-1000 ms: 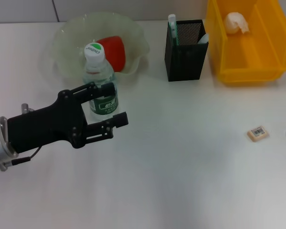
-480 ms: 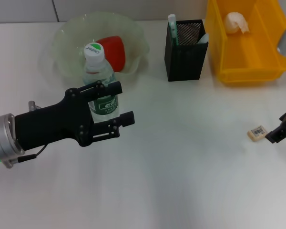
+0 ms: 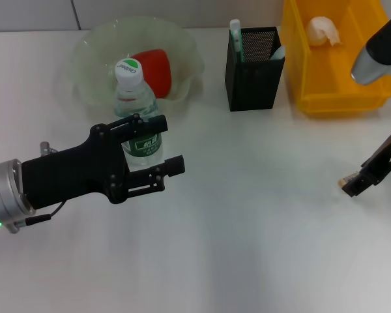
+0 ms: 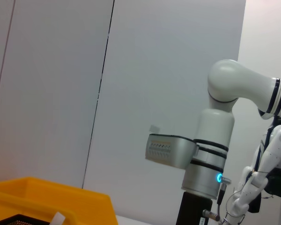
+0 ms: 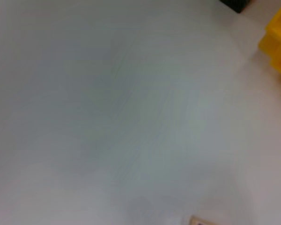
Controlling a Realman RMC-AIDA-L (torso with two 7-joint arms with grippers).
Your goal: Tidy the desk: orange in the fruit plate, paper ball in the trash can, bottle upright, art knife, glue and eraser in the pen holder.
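Left arm reaches in from left edge, forearm roughly level. Left gripper (image 3: 155, 150) black, fingers spread wide, nothing pinched between them. Right arm enters from right edge, silver wrist above and behind right gripper (image 3: 360, 182), dark fingers angled down; finger state unclear.

Yellow bin (image 4: 51, 199), white robot arm (image 4: 225, 136), grey wall (image 4: 51, 84)

Head overhead; left wrist level; right wrist downward, perhaps close.

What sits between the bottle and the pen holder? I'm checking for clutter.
Part of the bowl: in the head view its rim, with a red object inside, lies between the bottle and pen holder.
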